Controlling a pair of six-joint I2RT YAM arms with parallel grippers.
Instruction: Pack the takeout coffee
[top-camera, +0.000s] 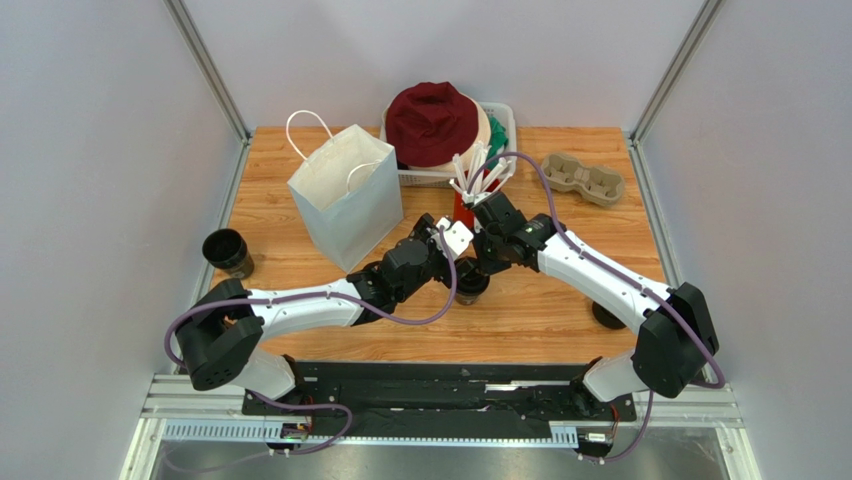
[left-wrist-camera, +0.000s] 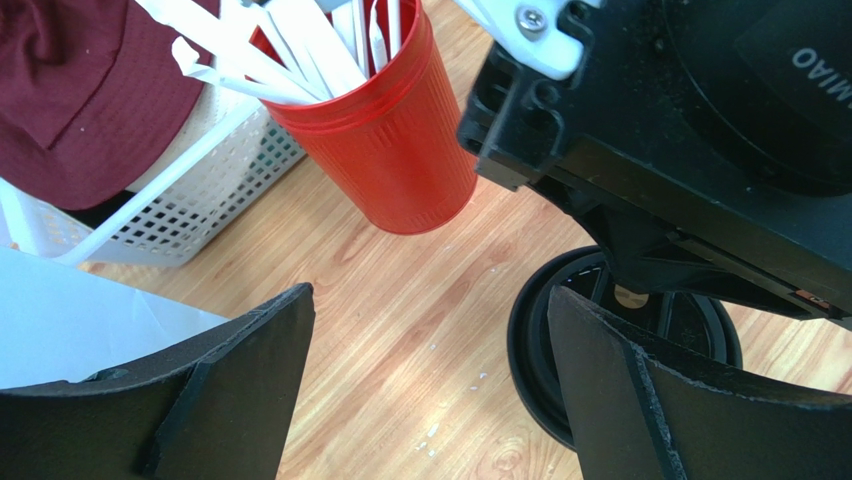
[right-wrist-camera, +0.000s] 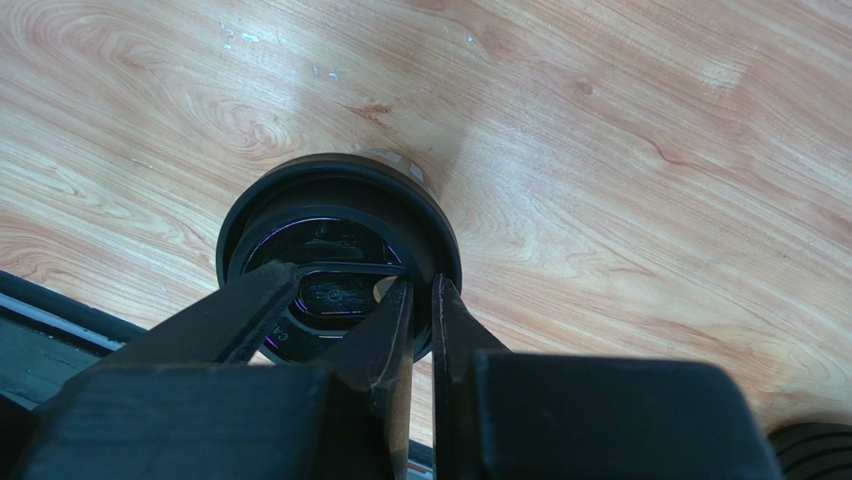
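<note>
The takeout coffee (top-camera: 472, 288) stands on the table in front of the red cup, between my two grippers. Its black round lid (right-wrist-camera: 335, 215) fills the middle of the right wrist view. My right gripper (right-wrist-camera: 420, 290) is shut on the lid's rim, one finger inside the rim and one outside. In the left wrist view the lid (left-wrist-camera: 545, 340) lies at the lower right, partly hidden by the right arm. My left gripper (left-wrist-camera: 430, 300) is open and empty above bare wood, its right finger (left-wrist-camera: 640, 400) over the lid's edge.
A white paper bag (top-camera: 345, 195) stands open at the left. Behind the grippers are a red cup of straws (top-camera: 465, 200) and a white basket (top-camera: 500, 120) with a maroon hat. A cup carrier (top-camera: 583, 178) lies far right, a lidless black cup (top-camera: 228, 252) at the left, a black ringed item (top-camera: 607, 316) under the right arm.
</note>
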